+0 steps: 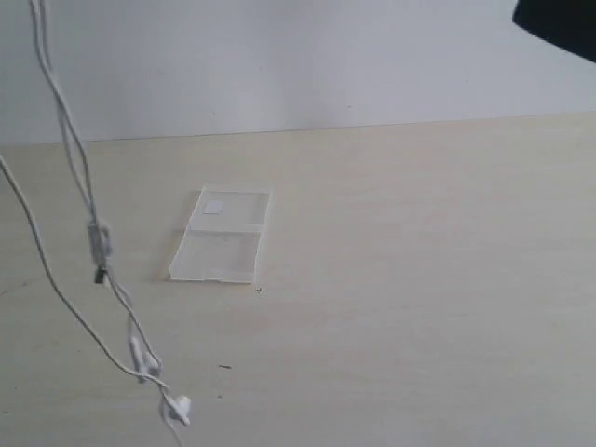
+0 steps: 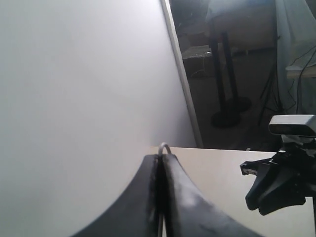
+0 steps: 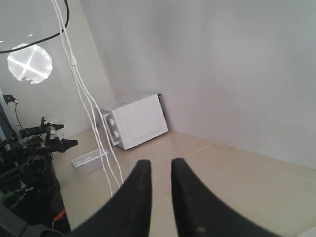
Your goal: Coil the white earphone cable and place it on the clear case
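Now, your left gripper [image 2: 162, 157] is clenched on the long thin white earphone cable [image 1: 79, 158], with a small bend of wire poking out past its tips. The cable hangs from above the left side of the pale wooden desk [image 1: 419, 279] as a steep, near-vertical run of doubled strands. Its slim inline remote [image 1: 98, 240] sits partway down, and the two small white earbuds [image 1: 177, 408] dangle lowest, near the front-left of the desk; whether they touch the surface I cannot tell. The flat rectangular clear plastic case [image 1: 223, 244] lies on the desk just to the right of the hanging strands, apart from them, its long axis running front to back. Your right gripper [image 3: 157, 168] is released and empty, with the strands hanging well beyond it, so by my judgement it must reach across towards the left to gather loops.
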Available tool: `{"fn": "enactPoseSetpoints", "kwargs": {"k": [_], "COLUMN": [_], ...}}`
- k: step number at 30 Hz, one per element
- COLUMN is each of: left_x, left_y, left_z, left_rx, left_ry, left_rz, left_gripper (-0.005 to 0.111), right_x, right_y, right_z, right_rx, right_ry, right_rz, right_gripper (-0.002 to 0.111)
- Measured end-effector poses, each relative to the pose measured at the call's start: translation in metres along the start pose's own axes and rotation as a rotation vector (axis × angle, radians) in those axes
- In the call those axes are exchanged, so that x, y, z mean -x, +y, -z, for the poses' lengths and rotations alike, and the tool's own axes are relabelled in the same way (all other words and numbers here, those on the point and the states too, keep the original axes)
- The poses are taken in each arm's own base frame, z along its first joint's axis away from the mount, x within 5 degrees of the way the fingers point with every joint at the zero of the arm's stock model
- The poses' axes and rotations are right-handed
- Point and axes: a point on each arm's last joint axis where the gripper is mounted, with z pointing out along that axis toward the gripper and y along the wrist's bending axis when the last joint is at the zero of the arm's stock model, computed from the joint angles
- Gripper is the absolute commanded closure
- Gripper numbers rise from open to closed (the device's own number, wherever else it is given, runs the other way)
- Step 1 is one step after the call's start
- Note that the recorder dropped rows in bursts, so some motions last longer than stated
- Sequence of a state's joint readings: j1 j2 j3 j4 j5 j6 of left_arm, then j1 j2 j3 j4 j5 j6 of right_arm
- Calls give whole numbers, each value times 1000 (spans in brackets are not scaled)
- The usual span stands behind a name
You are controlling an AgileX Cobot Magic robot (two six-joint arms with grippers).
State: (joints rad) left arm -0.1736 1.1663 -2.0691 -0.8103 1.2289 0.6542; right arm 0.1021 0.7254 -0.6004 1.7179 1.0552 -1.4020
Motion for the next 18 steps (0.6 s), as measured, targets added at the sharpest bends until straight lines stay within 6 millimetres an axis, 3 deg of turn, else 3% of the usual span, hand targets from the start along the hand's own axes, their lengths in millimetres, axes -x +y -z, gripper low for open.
{"fn": "enactPoseSetpoints", "kwargs": {"k": [2, 4, 18], "left_x": [0, 0, 0], "left_y": [0, 1, 9], "left_z": [-1, -3, -15], "left_rx": [-8, -13, -53], "left_ry": [-4, -4, -48], "left_rz": [5, 10, 59], "left_gripper": [107, 107, 107], "right_x": [-2, -3, -12], "right_y": [-3, -4, -20], "right_z": [-2, -4, -14], "right_rx": [25, 60, 122], "right_ry": [12, 20, 64], "right_rz": [12, 28, 53], "right_gripper": [61, 56, 55]}}
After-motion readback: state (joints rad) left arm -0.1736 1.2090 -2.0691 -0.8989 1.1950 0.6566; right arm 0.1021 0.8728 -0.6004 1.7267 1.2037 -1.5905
